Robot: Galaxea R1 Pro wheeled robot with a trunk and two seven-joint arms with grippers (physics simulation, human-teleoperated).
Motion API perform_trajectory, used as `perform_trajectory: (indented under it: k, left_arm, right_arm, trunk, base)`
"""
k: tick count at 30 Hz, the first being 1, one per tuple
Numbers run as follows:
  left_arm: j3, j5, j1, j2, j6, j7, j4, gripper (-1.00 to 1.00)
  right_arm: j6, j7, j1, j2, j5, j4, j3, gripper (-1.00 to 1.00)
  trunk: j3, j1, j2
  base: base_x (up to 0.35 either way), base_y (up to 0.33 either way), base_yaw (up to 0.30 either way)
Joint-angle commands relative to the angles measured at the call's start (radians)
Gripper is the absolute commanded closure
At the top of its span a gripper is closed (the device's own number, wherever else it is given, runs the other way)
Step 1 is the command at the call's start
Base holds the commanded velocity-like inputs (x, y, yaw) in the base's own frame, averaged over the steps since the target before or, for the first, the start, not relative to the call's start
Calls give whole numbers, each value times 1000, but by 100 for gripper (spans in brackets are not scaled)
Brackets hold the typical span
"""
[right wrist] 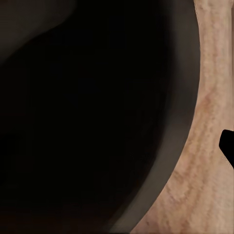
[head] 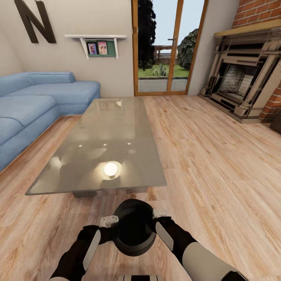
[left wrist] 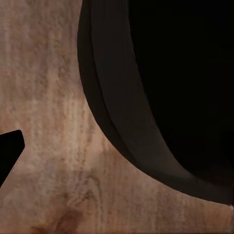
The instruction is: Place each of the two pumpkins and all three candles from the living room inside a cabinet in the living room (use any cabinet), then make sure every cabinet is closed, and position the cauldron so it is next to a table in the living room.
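Nearest us, the black cauldron (head: 134, 228) hangs above the wooden floor (head: 218, 164), pressed between our left gripper (head: 109, 222) and right gripper (head: 160, 215), one against each side of its rim. We cannot tell how wide either gripper's jaws stand. The cauldron sits just short of the near end of the glass coffee table (head: 105, 144), a blue sofa (head: 35, 105) to the left.
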Motion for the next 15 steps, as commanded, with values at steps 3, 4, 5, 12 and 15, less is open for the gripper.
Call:
perform_trajectory:
  k: [3, 4, 5, 12, 15]
  left_arm:
    - [23, 0, 0, 2, 45, 0, -39, -100]
    - [42, 0, 0, 2, 57, 0, -46, -100]
    - [62, 0, 0, 2, 65, 0, -52, -100]
    - [98, -2, 0, 4, 133, 0, -87, -100]
    - [99, -2, 0, 4, 157, 0, -94, -100]
  right_arm:
    - [2, 0, 0, 0, 0, 0, 0, -100]
    - [4, 0, 0, 0, 0, 0, 0, -100]
    - [6, 0, 0, 0, 0, -1, 0, -100]
    - [14, 0, -1, 0, 0, -6, -15, -100]
    - [25, 0, -1, 0, -2, -9, -25, -100]
  trunk:
    - [12, -1, 1]
    - [16, -2, 1]
    - [19, -2, 1]
    - [47, -5, 3]
    - [58, -7, 4]
  base:
    - [0, 0, 0]
    - [-11, 0, 0]
    - [-88, 0, 0]
    - [-64, 0, 0]
    - [-108, 0, 0]
